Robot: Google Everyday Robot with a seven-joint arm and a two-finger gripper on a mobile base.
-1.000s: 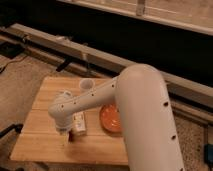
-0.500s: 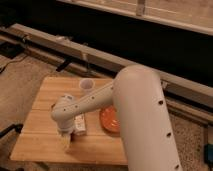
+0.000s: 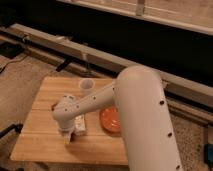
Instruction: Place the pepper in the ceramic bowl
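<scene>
Gripper point(image 3: 67, 138) is down low on the pale wooden slatted table point(image 3: 42, 147), near its front edge and toward the left corner, pointing straight at the boards. I can't tell from here whether it is spread or pressed together. The small dark red chili pepper I can't pick out; I judge it sits under the wrist, hidden by the gripper.

For this step I want a firm hold on the middle of the pepper before any lift, then a straight rise clear of the boards, because it is slender and glossy and could slip or roll.

Just beside the gripper, on the bowl side, lies a small white box point(image 3: 80, 125). It sits right between me and the round glossy orange-red ceramic bowl point(image 3: 108, 121), so I'd carry the pepper over it, not sweep across.

The bowl is half covered by my own big white arm point(image 3: 142, 115). A small translucent whitish cup point(image 3: 86, 85) stands near the far edge, well out of the path.
</scene>
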